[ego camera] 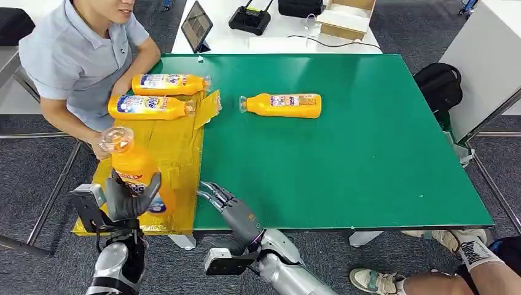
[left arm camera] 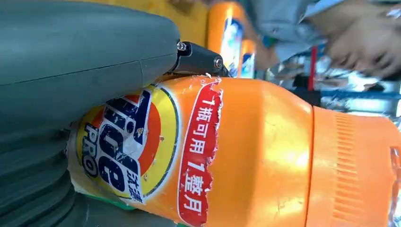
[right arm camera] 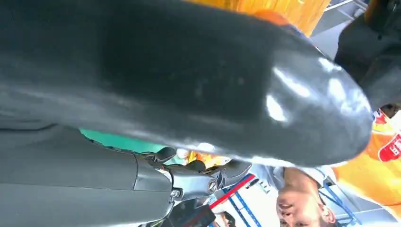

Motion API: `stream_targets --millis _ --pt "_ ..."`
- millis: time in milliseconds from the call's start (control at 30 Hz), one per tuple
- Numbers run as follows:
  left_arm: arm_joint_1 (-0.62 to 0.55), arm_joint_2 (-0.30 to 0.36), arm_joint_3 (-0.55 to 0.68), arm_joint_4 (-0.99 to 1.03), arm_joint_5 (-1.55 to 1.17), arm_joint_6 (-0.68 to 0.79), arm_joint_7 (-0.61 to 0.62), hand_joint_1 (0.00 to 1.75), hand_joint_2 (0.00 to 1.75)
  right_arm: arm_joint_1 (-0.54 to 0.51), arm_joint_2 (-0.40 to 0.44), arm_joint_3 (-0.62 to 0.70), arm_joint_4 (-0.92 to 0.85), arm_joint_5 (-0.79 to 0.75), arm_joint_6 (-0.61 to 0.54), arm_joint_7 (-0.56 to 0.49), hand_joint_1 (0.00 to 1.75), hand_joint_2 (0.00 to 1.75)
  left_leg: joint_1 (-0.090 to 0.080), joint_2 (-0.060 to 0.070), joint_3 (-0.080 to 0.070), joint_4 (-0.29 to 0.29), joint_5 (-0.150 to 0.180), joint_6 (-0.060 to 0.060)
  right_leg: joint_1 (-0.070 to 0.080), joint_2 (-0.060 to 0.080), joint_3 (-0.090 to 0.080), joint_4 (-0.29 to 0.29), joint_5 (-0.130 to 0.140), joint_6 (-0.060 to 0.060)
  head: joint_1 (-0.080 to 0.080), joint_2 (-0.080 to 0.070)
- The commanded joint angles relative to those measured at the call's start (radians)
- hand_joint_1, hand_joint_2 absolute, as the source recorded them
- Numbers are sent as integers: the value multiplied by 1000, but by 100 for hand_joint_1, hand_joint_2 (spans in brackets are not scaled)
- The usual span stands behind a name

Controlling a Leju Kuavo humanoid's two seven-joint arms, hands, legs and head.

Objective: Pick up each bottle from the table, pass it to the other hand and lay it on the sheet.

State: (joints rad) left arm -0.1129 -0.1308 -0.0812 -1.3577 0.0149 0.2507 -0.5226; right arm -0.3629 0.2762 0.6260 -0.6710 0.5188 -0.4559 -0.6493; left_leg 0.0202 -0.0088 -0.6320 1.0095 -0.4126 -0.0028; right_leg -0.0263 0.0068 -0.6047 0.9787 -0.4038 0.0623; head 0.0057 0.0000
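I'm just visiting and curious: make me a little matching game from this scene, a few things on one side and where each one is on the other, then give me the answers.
Things:
1. bottle in the left hand
2. lone bottle
3. tablet
4. black backpack

Places:
A. on the floor beside the green table
B. propped on the white table beyond the green one
C. held upright above the yellow sheet
D. lying on its side on bare green tabletop

Pairs: 1-C, 2-D, 3-B, 4-A
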Motion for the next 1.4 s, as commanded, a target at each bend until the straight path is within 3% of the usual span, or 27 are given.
stream_targets --millis 33,333,433,567,633,833,1133,1400 --pt "-70 46 18 71 -42 15 0 175 175 -33 -10 24 53 -23 8 -10 0 0 0 0 3 -1 -1 0 1 -1 3 0 -1 -2 0 0" --pt "-71 52 6 75 -89 53 -10 175 175 -33 -10 26 52 -24 9 -10 0 0 1 1 5 -1 -2 1 1 -1 5 -1 -2 -3 0 0" --pt "-122 112 -92 168 -502 281 16 175 175 -34 -7 40 52 -22 35 -8 0 0 0 0 3 -1 -1 1 1 -1 3 -1 -1 -2 0 0" --pt "-269 171 -256 484 -927 280 144 175 175 -46 -4 74 51 -14 100 -4 0 0 0 -2 4 -1 0 0 1 -3 4 -1 -1 -3 0 0" --pt "-347 173 -278 614 -1010 287 175 175 175 -41 -9 81 34 -10 113 -2 0 0 0 -6 4 -2 1 1 1 -7 5 -1 -1 -3 0 0" --pt "-607 177 -249 832 -971 -3 226 175 175 12 -10 72 -20 -43 127 -49 0 0 1 -2 1 0 2 0 2 -5 1 0 1 -4 0 0" --pt "-689 142 -280 920 -984 -59 230 175 175 11 -17 102 -35 -81 148 -49 0 0 2 0 2 1 1 -1 3 -2 1 1 1 -5 0 0" --pt "-760 136 -339 989 -1001 -201 221 175 175 -6 -30 150 -32 -132 169 -49 0 0 2 0 0 1 2 -1 3 -3 -1 1 2 -5 0 0"
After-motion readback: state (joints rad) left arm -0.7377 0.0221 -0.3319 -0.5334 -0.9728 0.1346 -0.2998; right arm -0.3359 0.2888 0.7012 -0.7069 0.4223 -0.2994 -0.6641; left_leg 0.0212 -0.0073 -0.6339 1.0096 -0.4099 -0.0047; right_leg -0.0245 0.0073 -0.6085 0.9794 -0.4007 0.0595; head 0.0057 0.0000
